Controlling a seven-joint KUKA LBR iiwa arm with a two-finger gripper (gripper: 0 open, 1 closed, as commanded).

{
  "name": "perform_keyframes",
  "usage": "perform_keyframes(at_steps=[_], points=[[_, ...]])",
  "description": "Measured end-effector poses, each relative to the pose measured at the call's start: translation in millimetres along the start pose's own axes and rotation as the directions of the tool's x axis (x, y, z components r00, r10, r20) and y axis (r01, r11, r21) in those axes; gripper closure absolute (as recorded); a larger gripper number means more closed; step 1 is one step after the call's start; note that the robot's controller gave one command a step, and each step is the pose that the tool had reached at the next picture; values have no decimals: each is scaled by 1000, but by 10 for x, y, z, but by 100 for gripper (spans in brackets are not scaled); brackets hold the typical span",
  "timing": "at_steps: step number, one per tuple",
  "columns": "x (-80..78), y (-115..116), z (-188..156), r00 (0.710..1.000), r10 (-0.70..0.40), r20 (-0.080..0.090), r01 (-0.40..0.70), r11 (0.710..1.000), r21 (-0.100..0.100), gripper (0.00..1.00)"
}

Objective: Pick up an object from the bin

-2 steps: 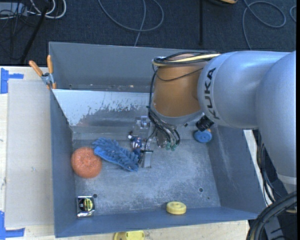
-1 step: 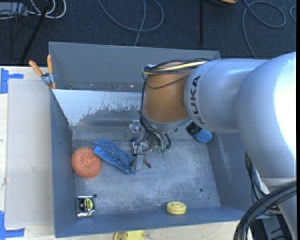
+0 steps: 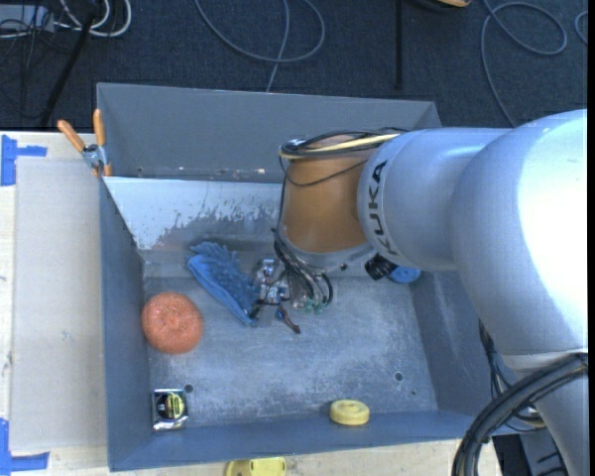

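One blue, cloth-like thing (image 3: 218, 278) is lying left of centre in the bin (image 3: 416, 355), and you are seeing the gripper (image 3: 275, 303) sitting low just right of it. You cannot tell whether its grip is open or closed. Nothing is looking lifted; grasping and raising are remaining.

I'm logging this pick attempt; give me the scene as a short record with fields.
gripper: low near the middle, by the blue textured piece's lower end
nearest thing: blue textured piece, lying flat
others: orange ball at left; tape measure, lower left corner; yellow disc, lower edge
container: grey metal bin
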State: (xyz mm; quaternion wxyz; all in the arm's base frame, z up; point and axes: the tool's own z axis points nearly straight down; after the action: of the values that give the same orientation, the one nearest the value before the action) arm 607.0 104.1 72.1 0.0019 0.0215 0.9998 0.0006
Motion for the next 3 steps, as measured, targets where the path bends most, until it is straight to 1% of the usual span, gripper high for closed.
perform_keyframes(at_steps=[1,2,3], points=[[0,-1,0,1000,1,0,-1,1000,0,100],[27,34,-415,1000,10,-10,-10,1000,2,100],[10,-33,-824,1000,-19,-4,19,1000,1,100]])
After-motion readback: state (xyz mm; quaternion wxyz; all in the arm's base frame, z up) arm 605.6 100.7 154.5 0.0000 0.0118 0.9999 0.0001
